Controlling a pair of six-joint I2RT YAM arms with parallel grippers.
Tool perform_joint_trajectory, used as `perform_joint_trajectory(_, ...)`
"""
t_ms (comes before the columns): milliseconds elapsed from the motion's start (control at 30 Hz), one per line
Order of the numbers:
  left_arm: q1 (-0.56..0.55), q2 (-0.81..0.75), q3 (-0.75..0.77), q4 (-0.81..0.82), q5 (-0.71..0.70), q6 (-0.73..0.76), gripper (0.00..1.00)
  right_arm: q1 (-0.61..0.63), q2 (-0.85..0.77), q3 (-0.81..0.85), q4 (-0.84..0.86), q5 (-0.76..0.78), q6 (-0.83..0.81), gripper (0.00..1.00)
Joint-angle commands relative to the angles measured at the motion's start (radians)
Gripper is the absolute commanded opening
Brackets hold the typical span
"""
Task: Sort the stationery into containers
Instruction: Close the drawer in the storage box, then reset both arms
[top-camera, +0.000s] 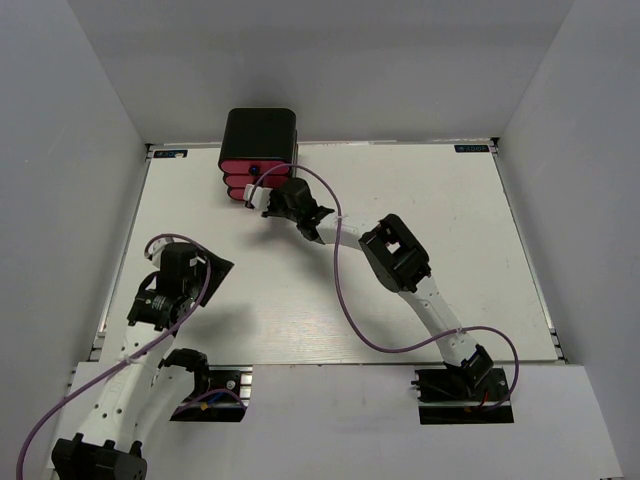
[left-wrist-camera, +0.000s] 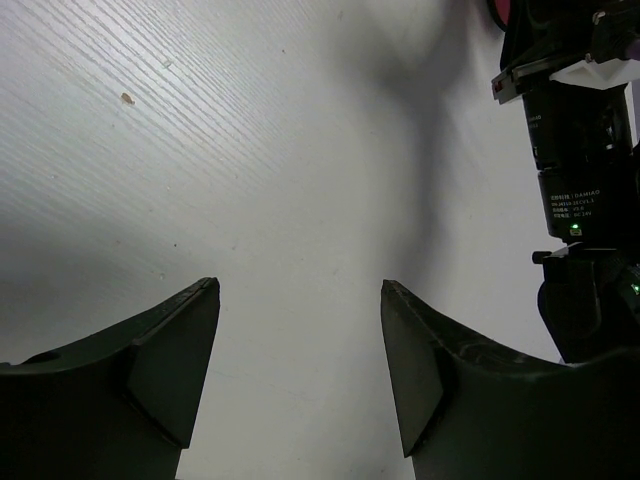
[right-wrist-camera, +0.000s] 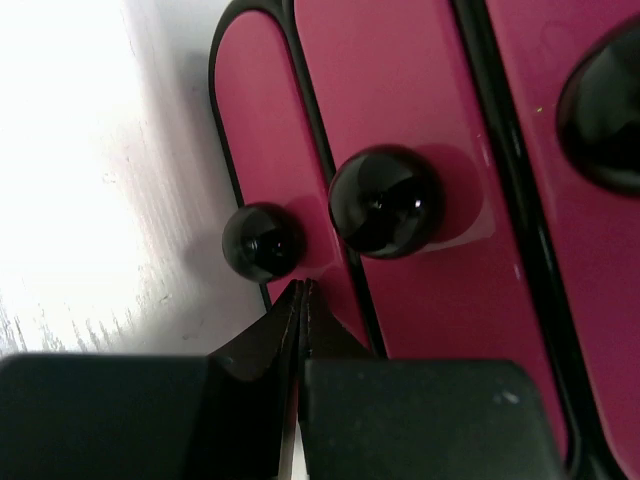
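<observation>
The black cabinet (top-camera: 260, 128) with three pink drawers (top-camera: 238, 167) stands at the table's far edge, left of centre. In the right wrist view the drawer fronts (right-wrist-camera: 400, 90) fill the middle and right of the frame, each with a black round knob (right-wrist-camera: 385, 200). My right gripper (right-wrist-camera: 302, 290) is shut and empty, its tips just below the outermost drawer's knob (right-wrist-camera: 262, 242) and against that pink front. In the top view it (top-camera: 266, 200) sits right in front of the drawers. My left gripper (left-wrist-camera: 300, 290) is open and empty over bare table, near the left side (top-camera: 215, 268). No stationery shows in any view.
The right arm's forearm (top-camera: 395, 255) stretches across the middle of the white table (top-camera: 450, 200), with a purple cable looping over it. It also shows in the left wrist view (left-wrist-camera: 575, 170). Grey walls enclose the table on three sides.
</observation>
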Motion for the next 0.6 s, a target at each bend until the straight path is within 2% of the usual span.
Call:
perform_joint_trajectory(0,-0.003,0.007,0.054,-0.014,-0.014,-0.005,0.75,-0.006,0.011,-0.009,0.115,0.039,-0.034,0.00)
perform_joint_trajectory(233,-0.012,0.018,0.074,-0.014,-0.014,-0.015,0.75,-0.012,-0.011,-0.045,0.113,0.011,0.019,0.00)
perform_joint_trajectory(267,-0.012,0.018,0.062,-0.004,-0.003,-0.015,0.75,-0.012,-0.070,-0.061,0.093,-0.077,0.036,0.00)
perform_joint_trajectory(300,-0.012,0.018,0.052,0.011,-0.003,-0.015,0.75,-0.018,-0.101,-0.170,0.069,-0.114,0.043,0.00)
perform_joint_trajectory(333,-0.012,0.018,0.052,0.033,0.008,-0.015,0.75,-0.024,-0.217,-0.224,0.075,-0.159,0.053,0.00)
perform_joint_trajectory(367,-0.012,0.018,0.042,0.044,0.008,-0.015,0.75,-0.027,-0.258,-0.275,0.087,-0.264,0.056,0.00)
perform_joint_trajectory(400,-0.012,0.018,0.029,0.057,0.017,-0.005,0.77,-0.032,-0.297,-0.441,0.131,-0.291,0.073,0.05)
perform_joint_trajectory(467,-0.012,0.007,0.019,0.108,0.026,0.010,0.80,-0.032,-0.446,-0.525,0.136,-0.326,0.121,0.17)
perform_joint_trajectory(500,-0.012,-0.007,0.003,0.131,0.026,0.031,0.81,-0.035,-0.477,-0.608,0.100,-0.325,0.150,0.40)
perform_joint_trajectory(567,-0.012,-0.021,-0.026,0.241,0.076,0.068,0.82,-0.041,-0.587,-0.637,0.018,-0.333,0.257,0.69)
